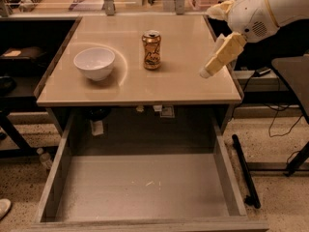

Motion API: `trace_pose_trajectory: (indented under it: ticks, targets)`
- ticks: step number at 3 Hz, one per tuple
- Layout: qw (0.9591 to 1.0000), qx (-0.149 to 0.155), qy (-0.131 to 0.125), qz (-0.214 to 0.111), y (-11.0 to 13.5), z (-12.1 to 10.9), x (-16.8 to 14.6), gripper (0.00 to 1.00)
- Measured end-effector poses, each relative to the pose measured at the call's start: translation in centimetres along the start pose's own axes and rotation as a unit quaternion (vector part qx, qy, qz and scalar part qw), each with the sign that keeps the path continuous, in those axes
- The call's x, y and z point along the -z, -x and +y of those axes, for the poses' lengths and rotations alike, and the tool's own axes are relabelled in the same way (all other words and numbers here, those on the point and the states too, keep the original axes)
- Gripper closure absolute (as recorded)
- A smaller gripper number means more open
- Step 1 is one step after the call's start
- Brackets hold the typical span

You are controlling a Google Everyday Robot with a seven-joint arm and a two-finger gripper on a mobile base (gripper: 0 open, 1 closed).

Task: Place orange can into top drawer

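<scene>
The orange can stands upright near the middle of the beige tabletop. It is shiny orange-gold with a silver top. The top drawer is pulled fully open below the table's front edge and is empty, with a scuffed grey bottom. My gripper hangs from the white arm at the upper right, above the table's right side. It is well to the right of the can and holds nothing.
A white bowl sits on the tabletop to the left of the can. A black bar lies on the floor right of the drawer. Shelving and clutter stand behind the table. A dark chair is at far right.
</scene>
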State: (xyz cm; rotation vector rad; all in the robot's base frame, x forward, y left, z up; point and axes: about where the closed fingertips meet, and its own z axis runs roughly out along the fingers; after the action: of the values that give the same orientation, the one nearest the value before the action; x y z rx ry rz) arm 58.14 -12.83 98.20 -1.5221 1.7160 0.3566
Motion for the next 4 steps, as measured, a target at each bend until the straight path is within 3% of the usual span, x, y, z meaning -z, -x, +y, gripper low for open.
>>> trace_pose_trajectory:
  ticks: [2, 3, 4]
  targets:
    - [1.0, -0.002, 0.001, -0.005, 0.0, -0.1, -0.8, 0.0]
    - [0.9992, -0.025, 0.0, -0.031, -1.4, -1.3, -5.6, 0.0]
    - [0.9948, -0.06, -0.02, -0.08, -2.2, -3.7, -10.6, 0.0]
